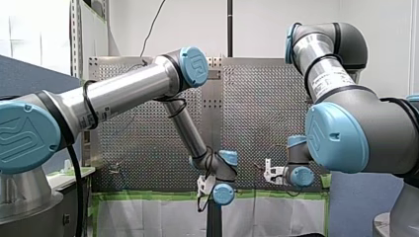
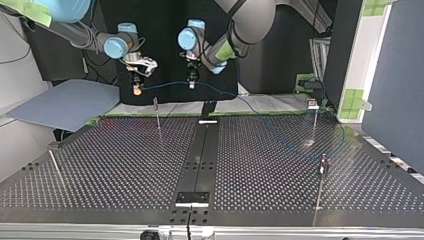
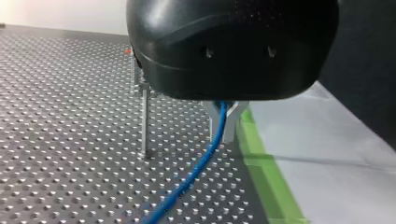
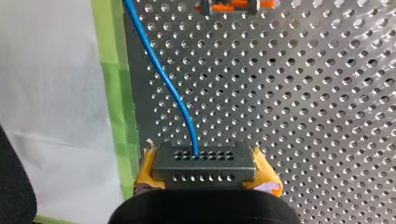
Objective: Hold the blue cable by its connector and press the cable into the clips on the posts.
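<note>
Top view: cable (image 2: pixel 167 84) spans level between both grippers, with the clip (image 2: pixel 156 101) on the post (image 2: pixel 158 120) just below it. Right gripper (image 2: pixel 136 90) clamps the connector (image 4: pixel 204 161) — left gripper (image 2: pixel 191 83) pinches the cable.

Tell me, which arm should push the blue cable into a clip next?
Probably left: my left fingers pinch the blue cable beside a post, while my right fingers hold the connector.

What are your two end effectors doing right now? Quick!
Left end effector: closed on the blue cable.
Right end effector: closed on the cable's connector.
</note>
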Controlling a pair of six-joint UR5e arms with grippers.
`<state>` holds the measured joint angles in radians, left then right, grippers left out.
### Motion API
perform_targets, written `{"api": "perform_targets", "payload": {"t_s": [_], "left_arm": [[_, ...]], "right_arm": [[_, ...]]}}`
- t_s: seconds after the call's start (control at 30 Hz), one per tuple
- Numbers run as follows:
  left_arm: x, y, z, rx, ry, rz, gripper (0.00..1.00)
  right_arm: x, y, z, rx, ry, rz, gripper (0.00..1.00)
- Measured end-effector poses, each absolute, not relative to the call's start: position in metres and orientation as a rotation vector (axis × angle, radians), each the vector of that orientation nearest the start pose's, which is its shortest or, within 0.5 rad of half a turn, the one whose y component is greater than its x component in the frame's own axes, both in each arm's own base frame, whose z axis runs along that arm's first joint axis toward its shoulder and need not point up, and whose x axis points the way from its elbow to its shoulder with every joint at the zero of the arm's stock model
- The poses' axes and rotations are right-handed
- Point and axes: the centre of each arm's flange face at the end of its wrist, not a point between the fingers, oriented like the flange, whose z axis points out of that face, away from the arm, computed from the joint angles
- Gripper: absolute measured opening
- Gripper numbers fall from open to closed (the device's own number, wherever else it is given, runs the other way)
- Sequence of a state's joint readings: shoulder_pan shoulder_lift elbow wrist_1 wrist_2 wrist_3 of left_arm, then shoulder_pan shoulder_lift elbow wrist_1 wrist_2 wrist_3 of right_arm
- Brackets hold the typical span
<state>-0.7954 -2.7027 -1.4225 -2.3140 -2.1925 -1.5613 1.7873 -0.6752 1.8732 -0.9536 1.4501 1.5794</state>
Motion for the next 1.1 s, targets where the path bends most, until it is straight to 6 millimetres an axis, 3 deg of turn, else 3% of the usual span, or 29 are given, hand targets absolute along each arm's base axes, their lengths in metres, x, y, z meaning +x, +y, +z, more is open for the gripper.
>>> {"api": "perform_targets", "payload": {"t_s": [0.27, 0.6, 0.9, 1.1], "left_arm": [[0.426, -0.55, -0.077, 0.201, 1.649, -0.07, 0.0], [0.444, -0.577, -0.055, 0.17, 1.593, -0.12, 0.0], [0.442, -0.595, -0.078, 0.2, 1.616, -0.143, 0.0], [0.452, -0.605, -0.075, 0.189, 1.602, -0.165, 0.0]], "right_arm": [[0.236, -0.517, -0.057, 1.636, -1.223, 1.331, 0.0], [0.212, -0.55, -0.047, 1.593, -1.23, 1.346, 0.0], [0.202, -0.568, -0.041, 1.58, -1.252, 1.331, 0.0], [0.196, -0.576, -0.039, 1.56, -1.262, 1.334, 0.0]]}}
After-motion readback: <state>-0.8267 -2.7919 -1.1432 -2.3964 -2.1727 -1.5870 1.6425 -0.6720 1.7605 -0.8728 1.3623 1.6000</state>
